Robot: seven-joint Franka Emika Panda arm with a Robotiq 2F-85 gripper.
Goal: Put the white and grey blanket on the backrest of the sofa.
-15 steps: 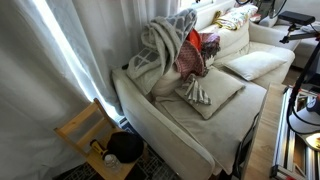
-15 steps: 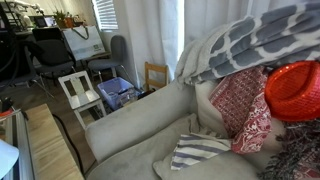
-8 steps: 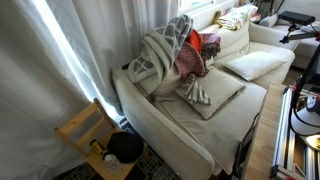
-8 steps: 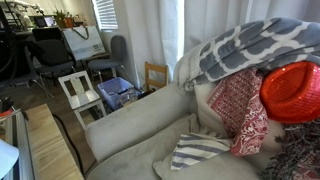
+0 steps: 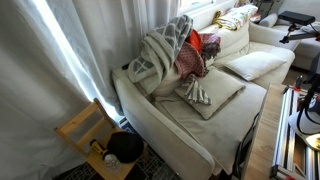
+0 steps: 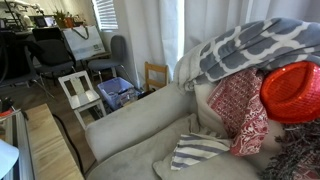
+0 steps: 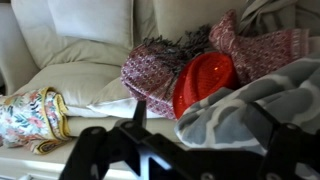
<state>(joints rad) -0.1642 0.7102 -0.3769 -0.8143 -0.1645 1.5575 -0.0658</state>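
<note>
The white and grey blanket lies bunched over the top of the sofa's backrest near the curtain, and it fills the upper right of an exterior view. In the wrist view a fold of the blanket hangs between the two black fingers of my gripper. The jaws stand wide apart and do not pinch it. My gripper's fingers are out of frame in both exterior views.
A red hat-like thing and a red patterned cloth sit below the blanket. A striped cloth lies on a beige cushion. A wooden chair stands by the sofa's end, and a floral cloth lies further along the backrest.
The jaws have opened and released the blanket. Its raised top has sunk and settled lower on the backrest.
</note>
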